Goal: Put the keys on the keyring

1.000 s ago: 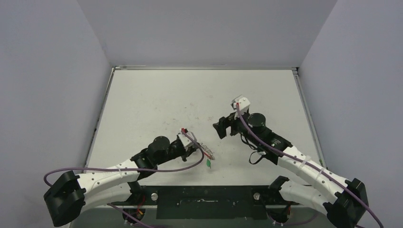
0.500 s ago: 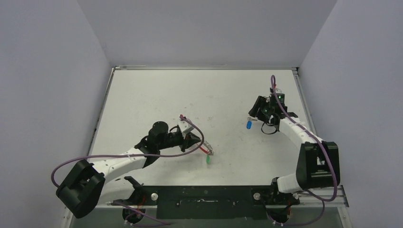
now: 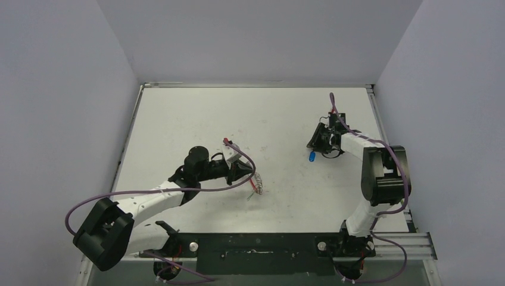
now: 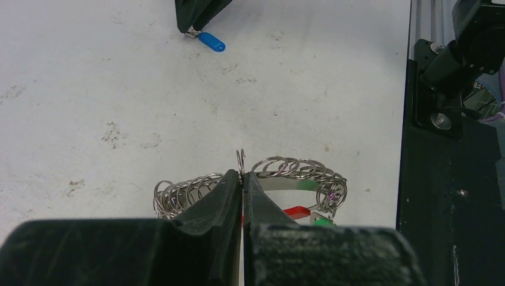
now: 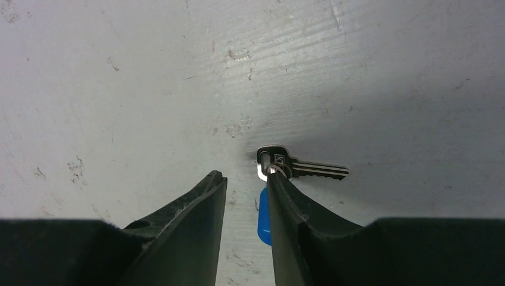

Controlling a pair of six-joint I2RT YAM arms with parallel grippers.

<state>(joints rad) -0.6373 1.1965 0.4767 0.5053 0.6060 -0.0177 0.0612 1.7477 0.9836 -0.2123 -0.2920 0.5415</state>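
Note:
My left gripper (image 4: 242, 176) is shut on a loop of the keyring (image 4: 298, 168), a silvery coil with a red piece. It holds the keyring (image 3: 258, 184) well above the table at centre. The green key (image 4: 322, 221) hangs from the coil's right end. The blue key (image 5: 304, 168) lies on the table at the right: a silver blade with a blue head (image 5: 264, 225). My right gripper (image 5: 245, 176) is low over it with a narrow gap between its jaws. The blue head lies in that gap, and the right fingertip touches the metal ring. In the top view the right gripper (image 3: 317, 142) stands just behind the blue key (image 3: 312, 157).
The white table (image 3: 196, 119) is scuffed and has grey walls on three sides. A black base rail (image 3: 256, 250) runs along the near edge. Purple cables (image 3: 178, 192) trail along both arms. The right arm is folded back close to the table's right edge.
My right arm has swung from the table's centre out to the right, down over the blue key, and its jaws have narrowed. My left gripper has moved the keyring slightly away from the base rail.

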